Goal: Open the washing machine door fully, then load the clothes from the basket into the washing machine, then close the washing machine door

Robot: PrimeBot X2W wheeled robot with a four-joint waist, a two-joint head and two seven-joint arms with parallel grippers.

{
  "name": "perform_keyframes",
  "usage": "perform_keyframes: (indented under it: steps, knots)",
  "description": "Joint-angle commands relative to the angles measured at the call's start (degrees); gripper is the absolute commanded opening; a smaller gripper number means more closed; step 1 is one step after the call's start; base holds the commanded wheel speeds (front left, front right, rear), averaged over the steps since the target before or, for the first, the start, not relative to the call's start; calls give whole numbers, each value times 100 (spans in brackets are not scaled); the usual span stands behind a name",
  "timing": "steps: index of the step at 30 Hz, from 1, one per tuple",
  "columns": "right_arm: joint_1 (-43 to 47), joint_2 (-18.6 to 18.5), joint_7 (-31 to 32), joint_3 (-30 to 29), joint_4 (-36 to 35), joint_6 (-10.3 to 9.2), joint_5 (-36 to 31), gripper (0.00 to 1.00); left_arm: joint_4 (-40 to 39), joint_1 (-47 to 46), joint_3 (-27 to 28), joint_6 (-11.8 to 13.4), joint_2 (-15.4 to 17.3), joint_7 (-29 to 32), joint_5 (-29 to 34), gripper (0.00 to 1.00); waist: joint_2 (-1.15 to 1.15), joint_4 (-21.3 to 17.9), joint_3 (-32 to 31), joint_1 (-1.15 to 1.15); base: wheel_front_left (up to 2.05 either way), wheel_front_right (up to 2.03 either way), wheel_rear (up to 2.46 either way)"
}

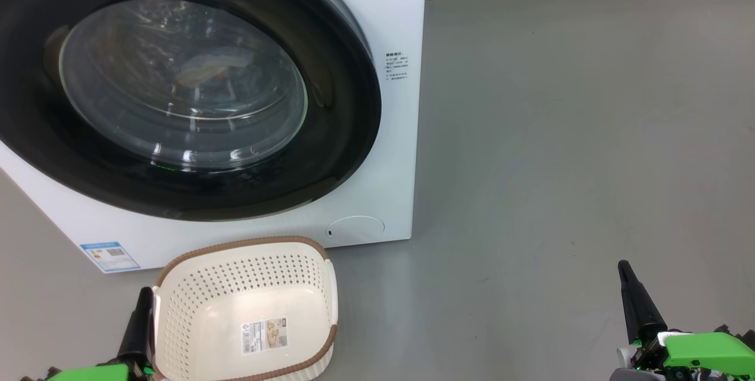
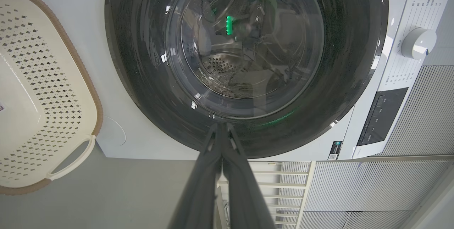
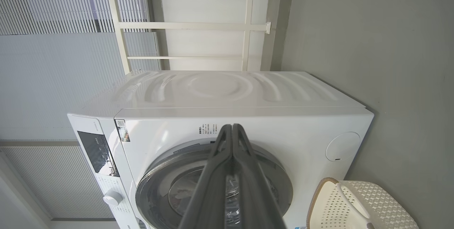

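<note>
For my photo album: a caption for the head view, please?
Empty basket before washing machine, door shut; left gripper, right gripper closed.

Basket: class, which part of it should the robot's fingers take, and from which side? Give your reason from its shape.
A side handle: a thin bar over an open slot, so fingers can close across it. The basket stands upright, so come from above; the left gripper sits beside its left rim, so that side's handle is probably handiest.

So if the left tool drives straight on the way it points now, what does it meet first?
Most likely the washing machine door: the shut left tool lines up with the door's glossy black rim in the left wrist view. How far off the door is, the pictures don't settle.
</note>
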Motion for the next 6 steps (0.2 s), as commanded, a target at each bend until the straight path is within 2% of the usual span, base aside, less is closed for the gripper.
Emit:
perform_keyframes:
  steps: [1,6]
  knots:
    - [-259,-21,45,127,-140,-5,-26,0,-113,-229,187,-65,115,40,-22,0,0,0,0,0,0,0,0]
    - [-259,-21,45,126,-140,-5,-26,0,-113,-229,187,-65,115,40,-22,0,0,0,0,0,0,0,0]
